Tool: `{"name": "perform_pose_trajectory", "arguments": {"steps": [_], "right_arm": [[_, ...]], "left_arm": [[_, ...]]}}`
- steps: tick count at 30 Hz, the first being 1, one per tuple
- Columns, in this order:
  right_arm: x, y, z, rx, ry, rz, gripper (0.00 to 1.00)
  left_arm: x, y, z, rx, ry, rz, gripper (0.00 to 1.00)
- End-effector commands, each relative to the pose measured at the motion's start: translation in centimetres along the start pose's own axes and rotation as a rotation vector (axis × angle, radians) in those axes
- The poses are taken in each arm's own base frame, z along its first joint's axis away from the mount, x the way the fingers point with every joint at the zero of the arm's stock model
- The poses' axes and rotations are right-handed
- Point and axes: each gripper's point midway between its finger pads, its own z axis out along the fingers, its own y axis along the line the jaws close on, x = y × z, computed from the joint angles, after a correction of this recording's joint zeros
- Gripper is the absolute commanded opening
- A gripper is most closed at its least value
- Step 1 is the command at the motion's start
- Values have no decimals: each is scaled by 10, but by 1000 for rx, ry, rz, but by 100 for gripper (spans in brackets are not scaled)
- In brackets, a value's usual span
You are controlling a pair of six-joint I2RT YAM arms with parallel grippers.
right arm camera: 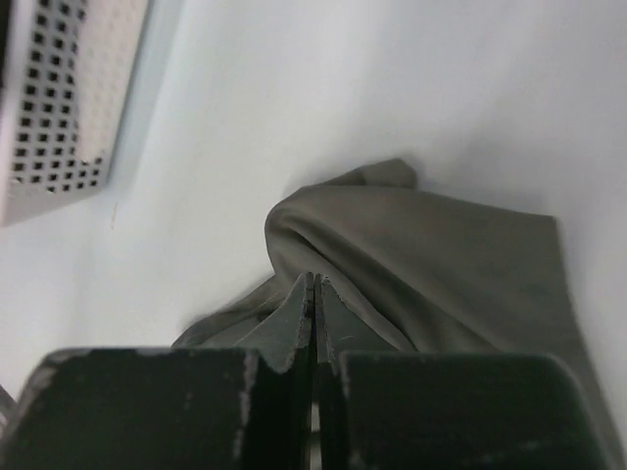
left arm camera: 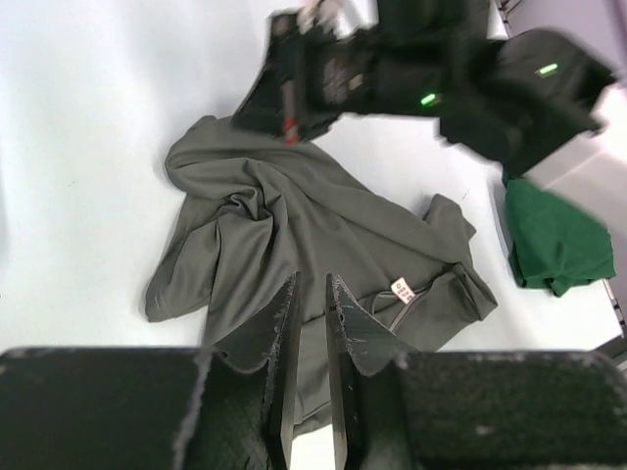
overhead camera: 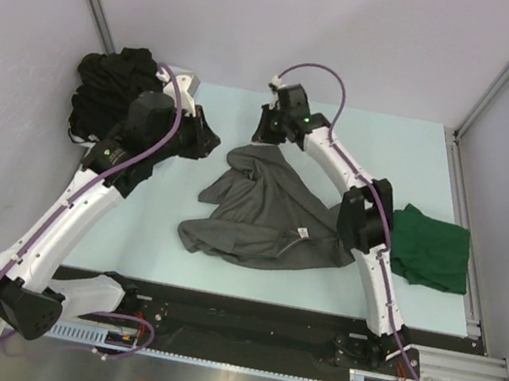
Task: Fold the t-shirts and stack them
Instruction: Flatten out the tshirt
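A charcoal grey t-shirt (overhead camera: 269,218) lies crumpled mid-table, its white neck label (left arm camera: 402,288) showing. My right gripper (overhead camera: 266,136) is at the shirt's far edge. In the right wrist view its fingertips (right arm camera: 313,278) are pressed together, with the grey fabric (right arm camera: 441,264) lying some way below them. A dark green t-shirt (overhead camera: 433,250) lies folded at the right edge. Black t-shirts (overhead camera: 115,87) are heaped at the far left. My left gripper (overhead camera: 202,140) hangs beside that heap. Its jaws (left arm camera: 312,279) stand a narrow gap apart with nothing between them.
A white perforated basket (right arm camera: 59,98) stands at the far left under the black heap, one corner (overhead camera: 188,77) showing. Grey walls and metal rails close in the table on three sides. A black strip with the arm bases runs along the near edge.
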Motion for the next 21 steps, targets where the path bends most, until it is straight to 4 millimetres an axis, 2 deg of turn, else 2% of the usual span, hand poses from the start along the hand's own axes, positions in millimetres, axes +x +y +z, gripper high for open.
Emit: {"name": "perform_pose_trajectory", "arguments": {"steps": [1, 8, 11, 13, 14, 15, 21], "right_arm": [[-13, 29, -34, -65, -23, -17, 0], [28, 47, -29, -109, 72, -12, 0], [39, 51, -34, -96, 81, -23, 0], [38, 50, -37, -68, 45, -63, 0], [36, 59, -47, -65, 19, -100, 0], [43, 47, -45, -9, 12, -144, 0], [63, 40, -50, 49, 79, -202, 0]], "left_arm": [[-14, -10, -7, 41, -58, -20, 20], [-17, -10, -13, 35, -81, -28, 20], [-15, -7, -15, 23, -84, -30, 20], [-15, -6, -17, 16, -89, -30, 20], [-15, -5, -17, 14, -88, -30, 20], [-14, -4, -19, 10, -90, -30, 20], [-13, -3, -20, 6, -85, -32, 20]]}}
